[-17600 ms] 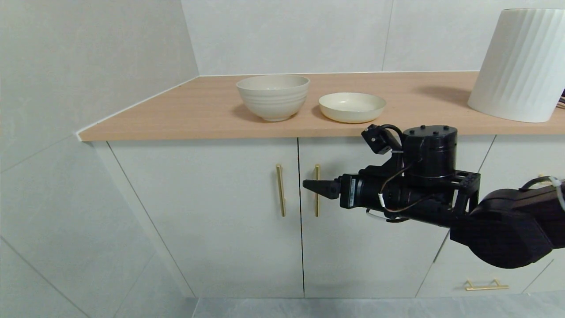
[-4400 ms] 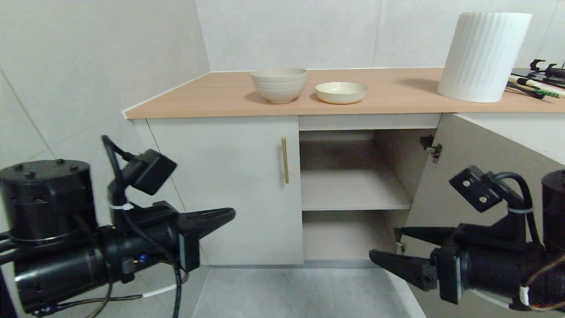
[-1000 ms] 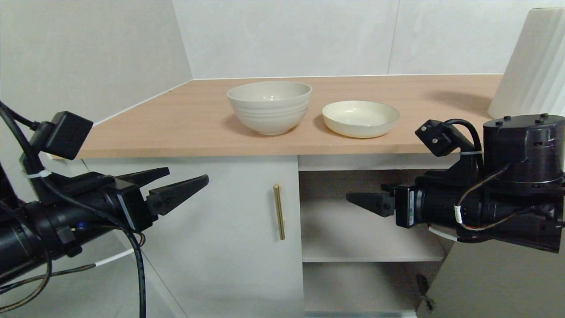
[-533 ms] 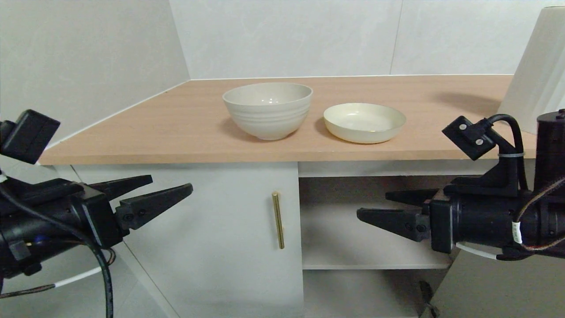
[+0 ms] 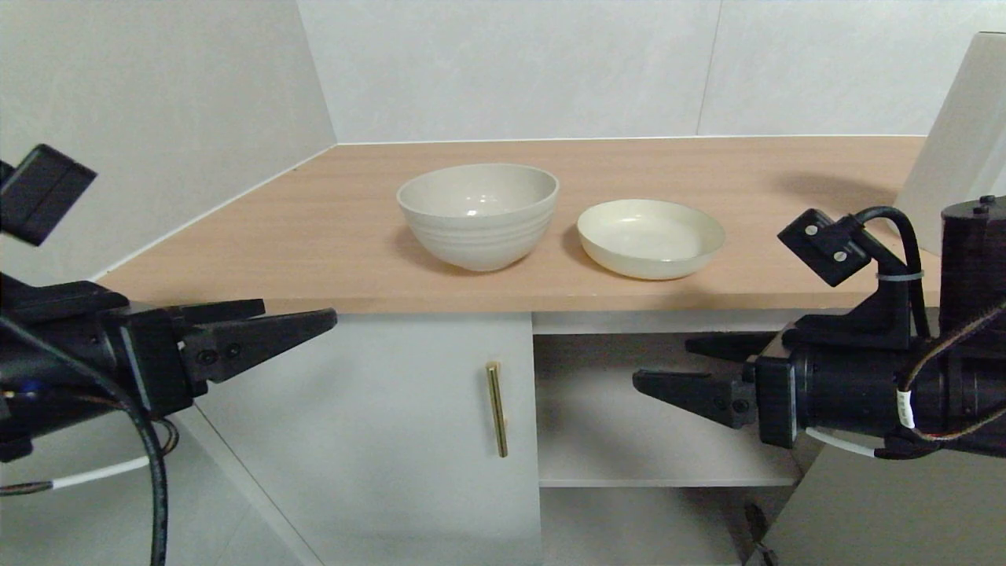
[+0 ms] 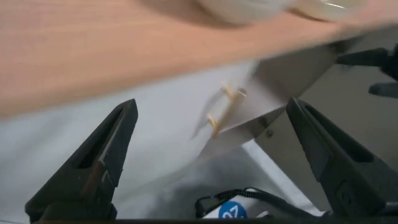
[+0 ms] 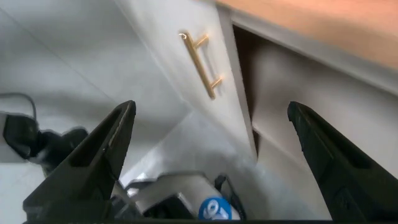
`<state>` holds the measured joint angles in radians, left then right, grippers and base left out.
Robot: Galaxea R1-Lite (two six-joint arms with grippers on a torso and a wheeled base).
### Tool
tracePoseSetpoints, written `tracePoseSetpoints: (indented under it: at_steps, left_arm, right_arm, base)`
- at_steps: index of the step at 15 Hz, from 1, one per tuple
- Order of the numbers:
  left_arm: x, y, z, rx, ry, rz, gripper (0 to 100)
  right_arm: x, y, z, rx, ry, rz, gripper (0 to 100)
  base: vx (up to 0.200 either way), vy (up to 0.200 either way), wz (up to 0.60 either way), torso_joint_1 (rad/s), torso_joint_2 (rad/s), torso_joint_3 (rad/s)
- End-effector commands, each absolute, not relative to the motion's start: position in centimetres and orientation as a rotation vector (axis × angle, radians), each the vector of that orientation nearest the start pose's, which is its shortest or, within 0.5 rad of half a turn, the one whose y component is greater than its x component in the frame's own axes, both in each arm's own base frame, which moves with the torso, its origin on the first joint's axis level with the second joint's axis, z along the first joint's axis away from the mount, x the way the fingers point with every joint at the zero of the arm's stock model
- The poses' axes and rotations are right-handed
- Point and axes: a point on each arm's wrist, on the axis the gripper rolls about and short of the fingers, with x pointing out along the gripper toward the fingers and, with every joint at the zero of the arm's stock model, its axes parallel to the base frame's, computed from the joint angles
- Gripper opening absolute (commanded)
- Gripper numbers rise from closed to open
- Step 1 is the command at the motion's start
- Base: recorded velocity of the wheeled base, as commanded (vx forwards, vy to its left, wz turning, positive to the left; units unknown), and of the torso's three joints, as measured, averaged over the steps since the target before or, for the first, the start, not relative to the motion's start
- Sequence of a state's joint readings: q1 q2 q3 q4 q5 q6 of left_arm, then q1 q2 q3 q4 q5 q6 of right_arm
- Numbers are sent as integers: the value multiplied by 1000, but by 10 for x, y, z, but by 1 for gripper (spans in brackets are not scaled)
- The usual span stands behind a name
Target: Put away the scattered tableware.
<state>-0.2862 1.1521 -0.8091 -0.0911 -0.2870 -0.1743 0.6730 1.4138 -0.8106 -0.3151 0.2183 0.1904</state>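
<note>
Since cupboard [image 5: 597, 428] under desk [image 5: 314, 244] stands open, pickup step up next: left gripper [image 5: 299, 313], right gripper [image 5: 662, 362] empty, spread wide, below desk; need lift to bowl [image 5: 478, 216], plate [image 5: 651, 238].

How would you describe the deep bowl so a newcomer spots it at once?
Find the wooden countertop above the cabinet. Two pale dishes sit side by side near its front edge; the bowl is the left one, above the closed door. It is tall, with ridged rings on its wall, unlike the shallow dish beside it.
</note>
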Motion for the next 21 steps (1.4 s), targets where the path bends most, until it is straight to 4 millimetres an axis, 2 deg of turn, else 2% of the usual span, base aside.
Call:
tracePoseSetpoints:
  at_steps: [1, 6, 10, 13, 17, 21]
  left_arm:
    - [171, -57, 255, -195, 354, -541, 100]
    - [180, -60, 254, -265, 371, -537, 100]
    - [194, -64, 249, -317, 386, -521, 100]
    - [201, -66, 250, -387, 390, -511, 100]
    - [213, -72, 253, -529, 429, -493, 100]
    - [237, -79, 252, -657, 483, -419, 100]
  right_arm:
    - [185, 154, 228, 107, 382, 852, 100]
    - [186, 155, 227, 106, 387, 852, 100]
    - [189, 155, 224, 105, 394, 844, 100]
    - [196, 157, 223, 109, 378, 827, 100]
    - [220, 170, 231, 106, 411, 595, 100]
    - [247, 170, 245, 247, 520, 400, 100]
  base:
    - [0, 0, 0, 168, -554, -330]
    - [0, 0, 0, 157, -491, -298]
    - [0, 0, 0, 187, -472, -286]
    - [0, 0, 0, 80, -189, -116]
    - [0, 0, 0, 7, -14, -8]
    - [0, 0, 0, 0, 0, 0]
